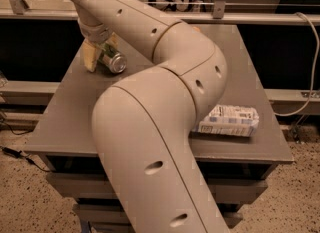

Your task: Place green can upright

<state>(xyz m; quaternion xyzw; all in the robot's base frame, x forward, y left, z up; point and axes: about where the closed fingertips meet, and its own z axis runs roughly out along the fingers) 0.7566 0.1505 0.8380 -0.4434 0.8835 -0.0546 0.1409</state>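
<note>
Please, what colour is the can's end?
Silver, camera view; the claw is closing around the can at the table's corner.

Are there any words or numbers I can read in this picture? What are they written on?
On the white item, lying on the table: blue and white label print, too blurred to read.
On the green can: pale markings, too blurred to read.
Nothing else shows any writing.
The tool is at the table's far left corner, closing around the green can.
</note>
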